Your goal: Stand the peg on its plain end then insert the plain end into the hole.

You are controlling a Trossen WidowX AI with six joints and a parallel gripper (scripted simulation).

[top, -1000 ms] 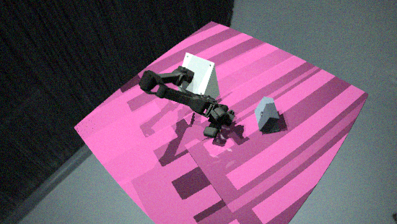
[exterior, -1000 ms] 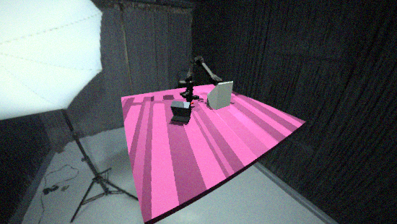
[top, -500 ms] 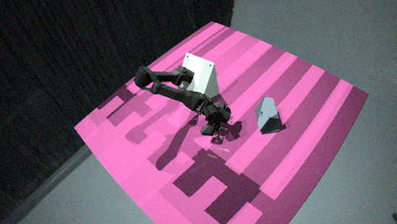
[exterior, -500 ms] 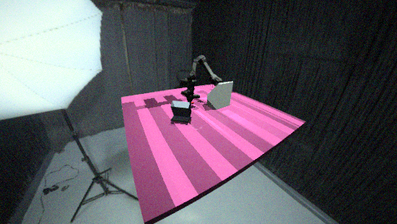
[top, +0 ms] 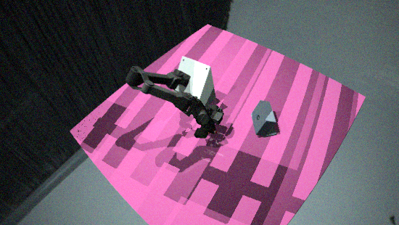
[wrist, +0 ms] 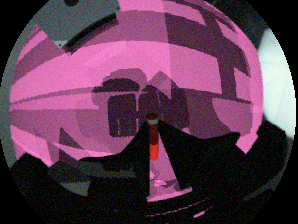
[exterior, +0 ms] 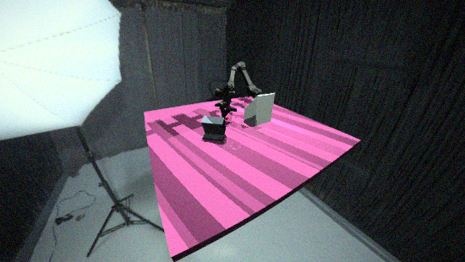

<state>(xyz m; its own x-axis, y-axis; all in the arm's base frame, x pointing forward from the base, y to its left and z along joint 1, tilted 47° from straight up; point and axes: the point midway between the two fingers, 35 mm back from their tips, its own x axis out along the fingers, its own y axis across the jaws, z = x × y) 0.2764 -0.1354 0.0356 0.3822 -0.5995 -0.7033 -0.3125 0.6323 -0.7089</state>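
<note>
The red peg point(wrist: 153, 137) shows in the wrist view between my fingers, with its white band near the fingertips and its red part running toward the bottom of that view. My gripper point(wrist: 152, 124) point(top: 215, 131) point(exterior: 226, 117) is shut on it, low over the table. In the top and exterior views only a small speck of red shows at the fingertips, so the peg's tilt and its height above the table cannot be told. The sloped panel point(top: 254, 120) point(wrist: 92, 20) is grey. Its hole point(top: 257, 117) point(wrist: 71, 1) faces the arm's side; that face is hidden in the exterior view.
A larger white block point(top: 201, 78) point(exterior: 265, 109) with small dark dots near its top corners stands beside the arm, behind the gripper in the top view. The pink striped table point(top: 308, 83) point(exterior: 254, 169) carries the arm's dark shadows.
</note>
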